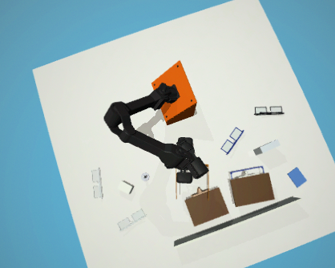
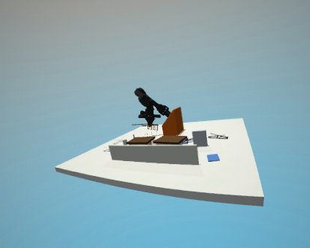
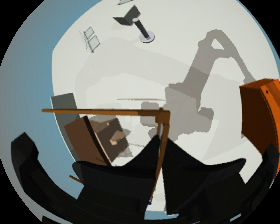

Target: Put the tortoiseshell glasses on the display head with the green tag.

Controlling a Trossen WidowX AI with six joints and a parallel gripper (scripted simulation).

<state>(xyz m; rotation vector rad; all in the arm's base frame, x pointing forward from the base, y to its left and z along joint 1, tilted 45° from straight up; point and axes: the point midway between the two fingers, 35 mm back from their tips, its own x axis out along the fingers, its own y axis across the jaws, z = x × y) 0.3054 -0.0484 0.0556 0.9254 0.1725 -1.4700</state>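
My gripper is shut on the tortoiseshell glasses at the front frame. The glasses hang in the air with temples open, pointing toward the heads. In the top view the right temple overlaps the left head and the other temple lies left of it. That head has a brown flat top, a nose and no glasses. The right head wears blue-framed glasses. No green tag is visible. The arm hides the fingertips in the top view.
A long grey wall stands behind both heads. Blue glasses, black glasses, a grey-white block and a blue pad lie right. Left are two clear pairs of glasses and a small round-based stand.
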